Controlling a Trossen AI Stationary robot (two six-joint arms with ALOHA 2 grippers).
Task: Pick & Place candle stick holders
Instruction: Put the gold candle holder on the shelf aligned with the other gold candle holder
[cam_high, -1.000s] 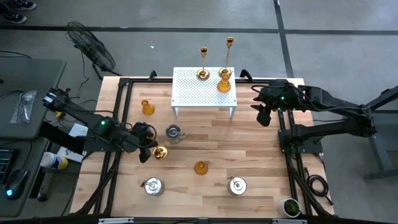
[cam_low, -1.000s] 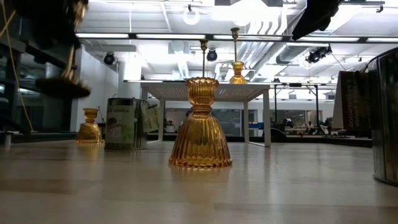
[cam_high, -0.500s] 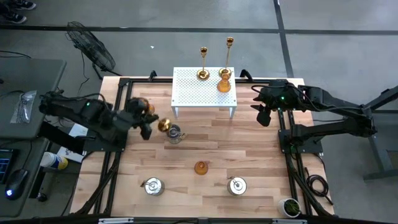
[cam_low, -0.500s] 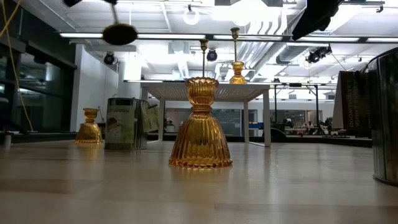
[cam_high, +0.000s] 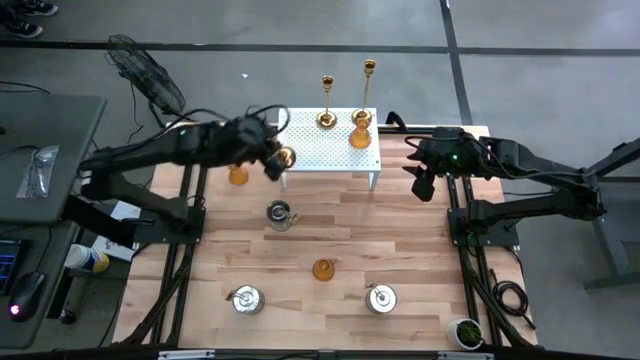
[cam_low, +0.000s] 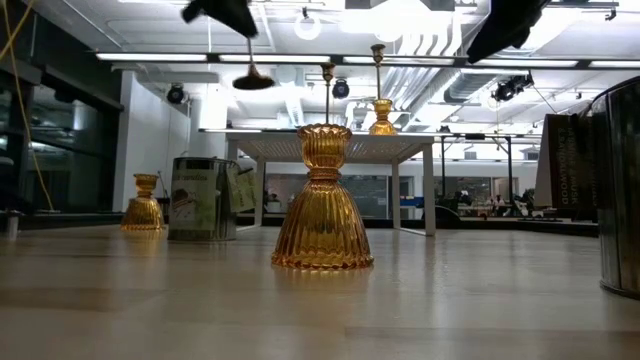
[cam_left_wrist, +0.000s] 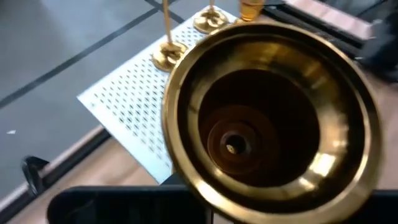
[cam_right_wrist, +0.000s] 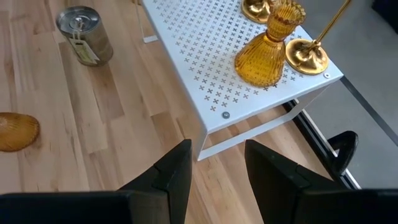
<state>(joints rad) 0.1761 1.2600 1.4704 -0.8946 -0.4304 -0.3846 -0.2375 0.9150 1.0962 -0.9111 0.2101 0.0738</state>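
Observation:
My left gripper (cam_high: 270, 158) is shut on a shiny gold candlestick (cam_high: 287, 157), held in the air over the near left corner of the white perforated rack (cam_high: 328, 150). Two taller gold candlesticks (cam_high: 326, 118) (cam_high: 369, 95) and an amber cup (cam_high: 361, 132) stand on the rack's far side. Two amber cups (cam_high: 237, 175) (cam_high: 323, 269) and three silvery pots (cam_high: 279, 214) (cam_high: 247, 299) (cam_high: 380, 298) stand on the table. My right gripper (cam_high: 424, 187) is open and empty, right of the rack. My left gripper holds the gold candlestick lifted clear of the table and rack. The open candle cup at its top faces the wrist camera and hides the fingertips, so the part held cannot be told. In the low view the base (cam_low: 253, 82) shows below the gripper (cam_low: 225, 12).
The rack's near half (cam_right_wrist: 205, 68) is bare. Black frame rails run along the table's left (cam_high: 190, 180) and right (cam_high: 458, 230) sides. A small potted plant (cam_high: 466, 332) stands at the near right corner.
My left gripper has carried the gold candlestick up and toward the table's far edge and right, from the table's left middle to the rack's near left corner. The candlestick has stayed clear of the table throughout.

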